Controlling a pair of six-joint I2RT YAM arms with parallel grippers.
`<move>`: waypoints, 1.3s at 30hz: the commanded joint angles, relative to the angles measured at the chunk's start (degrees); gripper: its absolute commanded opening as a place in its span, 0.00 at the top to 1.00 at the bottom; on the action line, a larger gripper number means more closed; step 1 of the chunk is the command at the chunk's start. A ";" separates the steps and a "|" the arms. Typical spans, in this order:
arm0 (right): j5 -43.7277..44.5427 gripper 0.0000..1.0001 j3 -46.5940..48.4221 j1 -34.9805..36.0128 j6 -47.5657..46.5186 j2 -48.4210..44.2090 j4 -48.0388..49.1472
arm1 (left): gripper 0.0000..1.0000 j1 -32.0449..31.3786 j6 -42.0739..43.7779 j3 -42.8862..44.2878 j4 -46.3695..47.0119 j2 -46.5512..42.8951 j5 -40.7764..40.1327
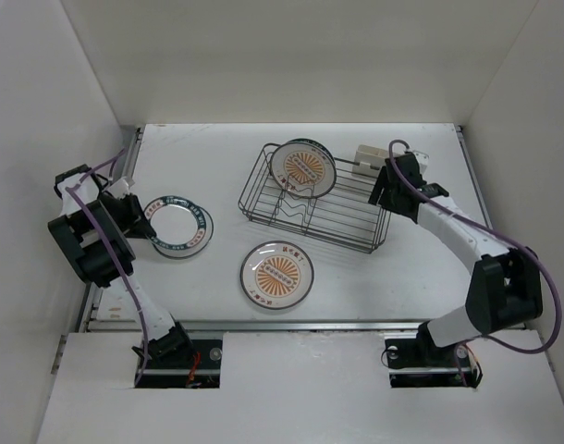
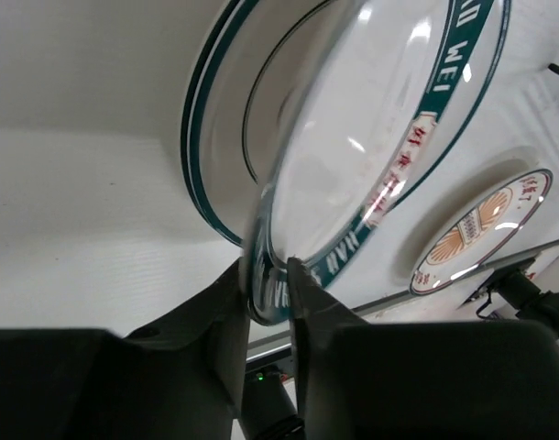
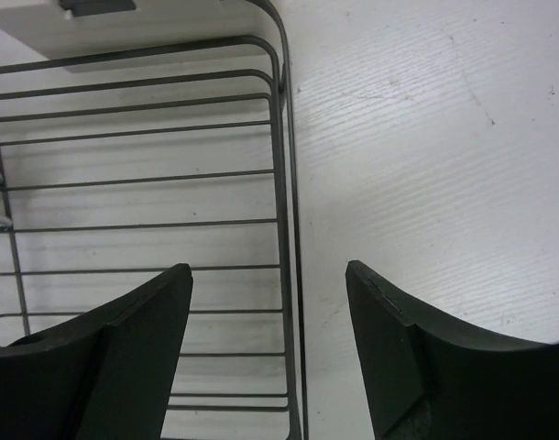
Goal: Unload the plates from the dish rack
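Observation:
My left gripper (image 1: 140,220) (image 2: 270,280) is shut on the near rim of a teal-banded white plate (image 1: 177,228) (image 2: 353,147), held tilted over a second teal-rimmed plate (image 2: 215,156) lying on the table's left side. An orange-sunburst plate (image 1: 277,274) (image 2: 481,229) lies flat at the table's middle front. Another orange-sunburst plate (image 1: 302,168) stands upright in the dark wire dish rack (image 1: 351,231). My right gripper (image 1: 384,192) (image 3: 268,275) is open and empty above the rack's right end, with the end wire (image 3: 284,229) between its jaws.
A white caddy (image 1: 367,162) (image 3: 124,27) is clipped to the rack's far right corner. White walls close in on the left, back and right. A metal rail (image 1: 291,326) runs along the table's near edge.

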 commanded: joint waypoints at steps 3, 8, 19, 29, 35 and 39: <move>1.57 0.29 0.66 -1.40 1.25 3.41 1.23 | 0.78 -0.22 -0.34 -0.82 -0.97 -0.70 -2.37; 0.51 0.52 1.72 -2.54 0.11 7.81 3.25 | 0.67 -0.22 1.41 -0.82 -2.38 -0.17 -1.14; 0.42 0.91 7.17 -4.39 -4.80 12.12 5.80 | 0.60 -0.22 6.16 0.32 -7.65 3.61 -1.67; 1.04 0.98 15.35 -5.53 -15.00 18.19 8.08 | 0.58 -2.68 7.22 -0.30 -7.13 3.09 -2.28; 0.43 0.80 17.97 -5.53 -18.96 18.71 9.32 | 0.58 -2.68 6.70 -0.30 -6.60 1.33 -2.90; 1.04 0.40 19.92 -5.53 -20.20 17.93 7.83 | 0.58 -2.68 6.69 -2.14 -4.84 -0.77 -4.56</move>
